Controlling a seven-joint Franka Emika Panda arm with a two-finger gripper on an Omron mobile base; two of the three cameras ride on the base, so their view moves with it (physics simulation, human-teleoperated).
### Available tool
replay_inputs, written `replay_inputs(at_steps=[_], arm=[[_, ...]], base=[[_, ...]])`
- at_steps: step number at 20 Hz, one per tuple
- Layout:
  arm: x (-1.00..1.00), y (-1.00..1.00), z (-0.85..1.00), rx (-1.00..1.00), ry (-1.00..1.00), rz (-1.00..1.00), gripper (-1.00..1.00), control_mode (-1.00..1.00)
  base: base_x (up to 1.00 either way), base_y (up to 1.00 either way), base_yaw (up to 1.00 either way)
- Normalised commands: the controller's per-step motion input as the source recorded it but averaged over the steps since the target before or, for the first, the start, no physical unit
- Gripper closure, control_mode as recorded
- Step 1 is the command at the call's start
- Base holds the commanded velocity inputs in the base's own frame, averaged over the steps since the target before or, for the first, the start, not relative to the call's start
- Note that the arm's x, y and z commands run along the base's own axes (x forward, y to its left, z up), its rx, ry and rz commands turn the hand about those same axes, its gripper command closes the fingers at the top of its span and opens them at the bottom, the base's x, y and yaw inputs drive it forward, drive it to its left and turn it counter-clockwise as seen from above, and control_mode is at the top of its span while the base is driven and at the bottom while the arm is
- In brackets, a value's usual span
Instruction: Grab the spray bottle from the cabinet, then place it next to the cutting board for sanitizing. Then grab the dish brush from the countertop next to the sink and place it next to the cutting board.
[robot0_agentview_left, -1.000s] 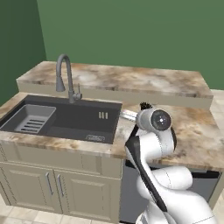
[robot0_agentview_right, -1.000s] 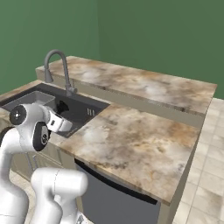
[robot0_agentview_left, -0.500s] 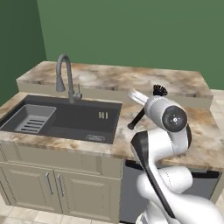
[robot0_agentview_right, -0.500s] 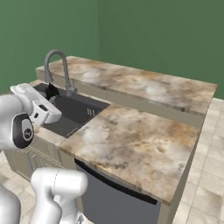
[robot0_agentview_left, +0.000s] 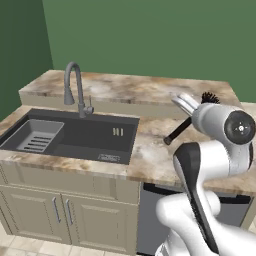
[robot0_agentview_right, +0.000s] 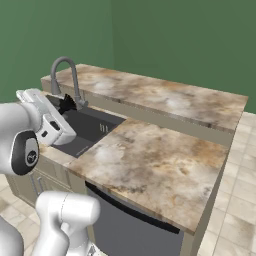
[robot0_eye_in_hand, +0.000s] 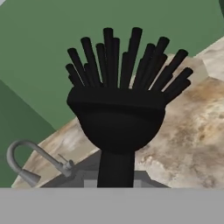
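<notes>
**Green-walled kitchen: brush lifted over the counter**

Marbled countertop (robot0_agentview_left: 150, 155) runs beside the dark sink (robot0_agentview_left: 70, 135) and faucet (robot0_agentview_left: 74, 90). Above it, the gripper (robot0_agentview_left: 192, 112) pinches the black dish brush (robot0_eye_in_hand: 119, 118), bristles up, handle slanting down.

The dish brush (robot0_eye_in_hand: 117, 118) rises bristles-up, countertop (robot0_eye_in_hand: 192, 140) and faucet (robot0_eye_in_hand: 33, 159) behind it.

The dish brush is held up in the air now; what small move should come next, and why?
Probably carry it away from the sink, keeping the grip. The pincer is shut on the dish brush, which hangs clear above the countertop, bristles up in the hand view. No cutting board is visible here, so the brush must travel first.
</notes>
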Motion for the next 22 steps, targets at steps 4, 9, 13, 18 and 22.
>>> replay_inputs(at_steps=[4, 9, 13, 18, 22], arm=[[-0.13, -0.13, -0.02, 0.02, 0.00, 0.00, 1.00, 1.00], [0.00, 0.00, 0.00, 0.00, 0.00, 0.00, 1.00, 1.00], [0.00, 0.00, 0.00, 0.00, 0.00, 0.00, 1.00, 1.00], [0.00, 0.00, 0.00, 0.00, 0.00, 0.00, 1.00, 1.00], [0.00, 0.00, 0.00, 0.00, 0.00, 0.00, 1.00, 1.00]], base=[[-0.39, -0.31, 0.00], [-0.44, -0.45, -0.01], [-0.05, -0.59, -0.23], [-0.18, -0.49, -0.64], [0.00, -0.17, -0.91]])
